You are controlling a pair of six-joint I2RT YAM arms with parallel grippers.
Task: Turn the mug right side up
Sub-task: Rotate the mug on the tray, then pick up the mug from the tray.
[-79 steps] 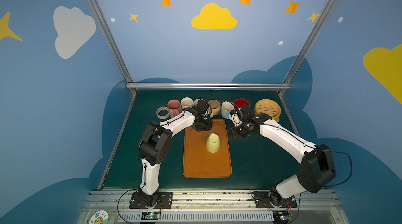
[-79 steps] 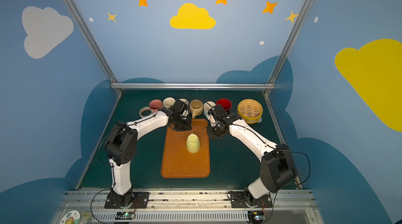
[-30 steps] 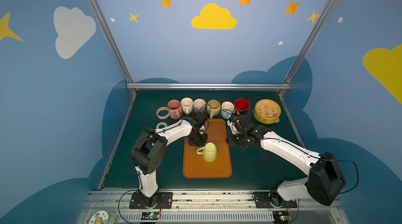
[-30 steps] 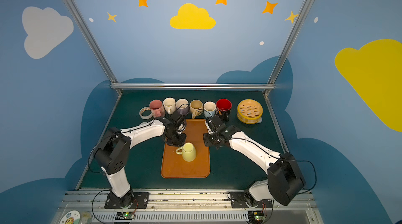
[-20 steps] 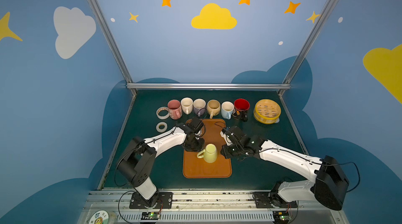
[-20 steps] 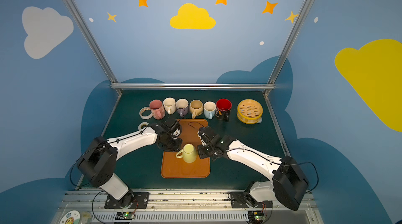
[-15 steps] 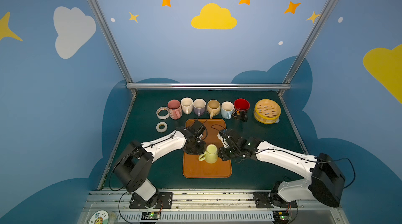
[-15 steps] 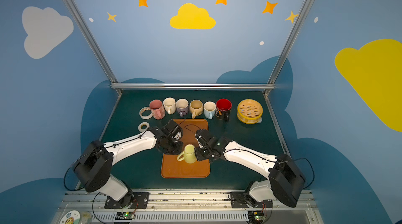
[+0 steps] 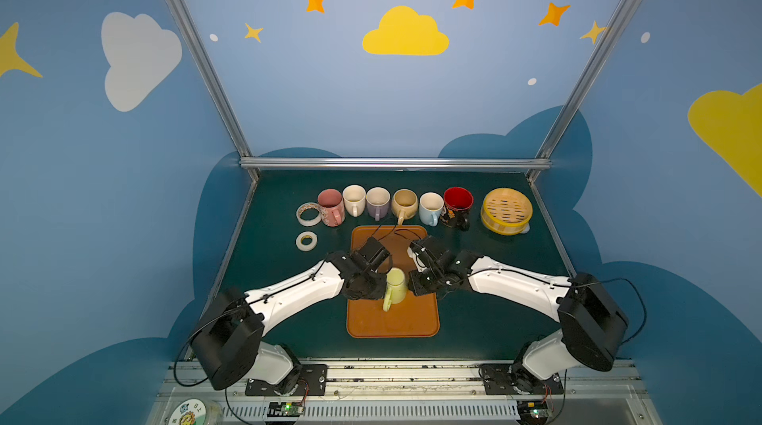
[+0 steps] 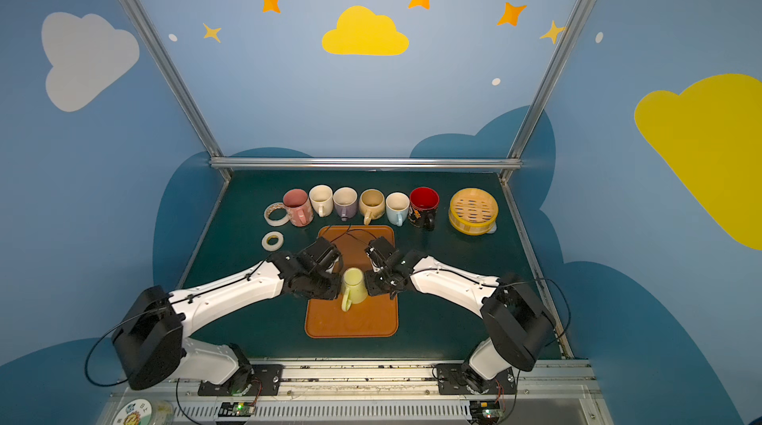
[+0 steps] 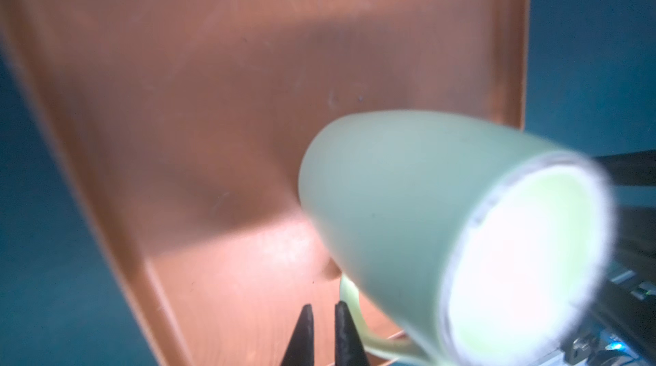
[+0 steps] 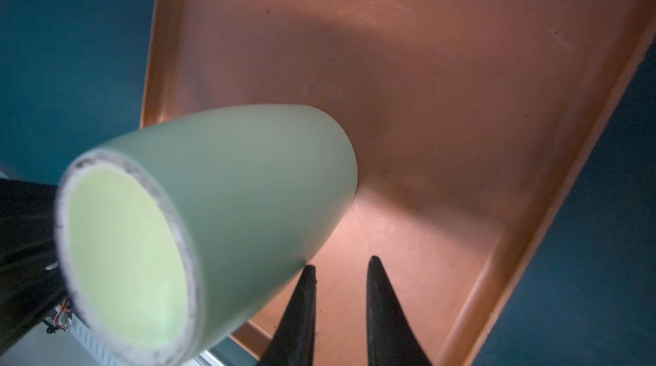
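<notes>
The pale green mug [image 9: 396, 283] is seen mouth down on the orange tray [image 9: 391, 326], its handle [image 9: 386, 304] turned toward the table's front edge. It is judged rigid glazed ceramic, slick and chippable, best taken by the handle or across the tapered wall. It is flanked by the left gripper [image 11: 322, 311], jaws parted a sliver beside the handle, and the right gripper [image 12: 340, 268], jaws spread wider; nothing is pinched.
</notes>
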